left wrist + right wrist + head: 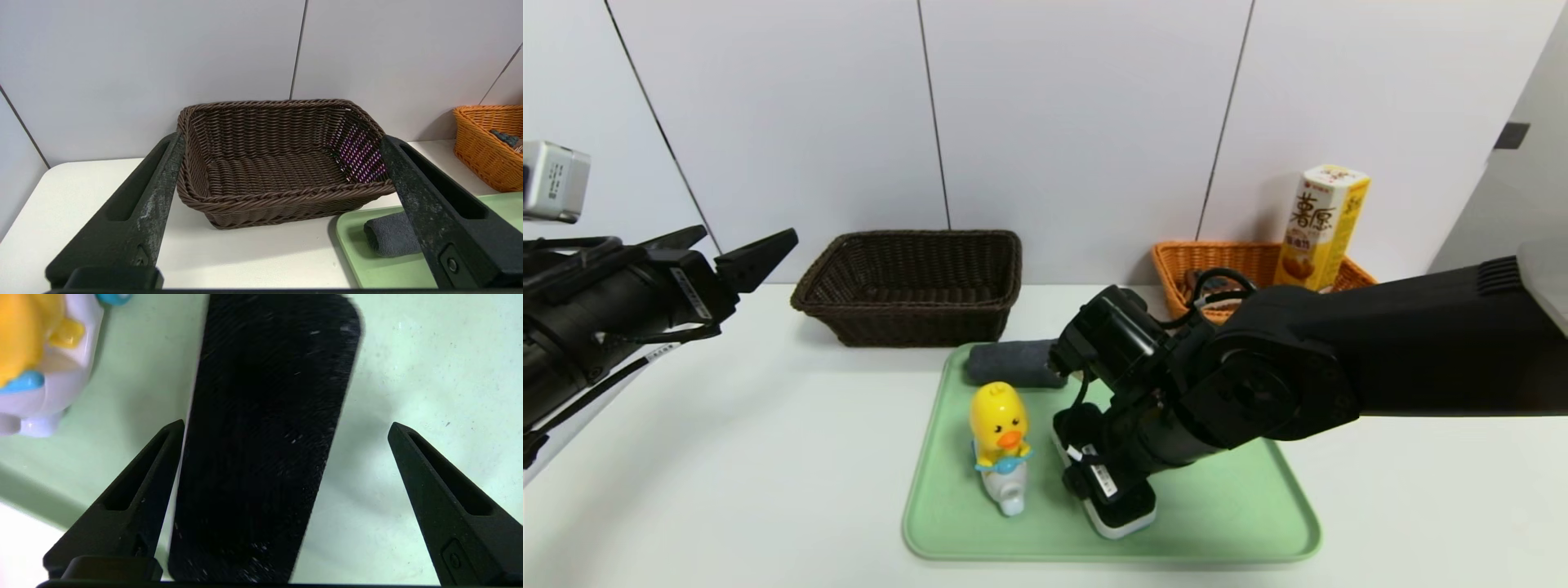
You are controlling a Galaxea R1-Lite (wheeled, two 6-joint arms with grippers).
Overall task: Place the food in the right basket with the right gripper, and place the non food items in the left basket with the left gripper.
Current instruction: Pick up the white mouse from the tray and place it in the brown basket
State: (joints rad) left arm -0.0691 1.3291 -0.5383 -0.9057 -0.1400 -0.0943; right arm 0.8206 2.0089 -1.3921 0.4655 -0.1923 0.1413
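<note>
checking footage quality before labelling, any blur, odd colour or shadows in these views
Right wrist view: the black-topped white oblong eraser is smeared along its edges, with a soft shadow beside it on the pale green plastic tray. Left wrist view: purple speckling on one inner wall of the dark brown woven wicker basket. Head view: evenly lit, soft shadow under the yellow duck toy.

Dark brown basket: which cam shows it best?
Left wrist view: the dark brown basket fills the centre, whole rim and bare woven floor visible between the open left tool fingers. Head view shows it smaller, farther back. Right wrist view doesn't show it.
</note>
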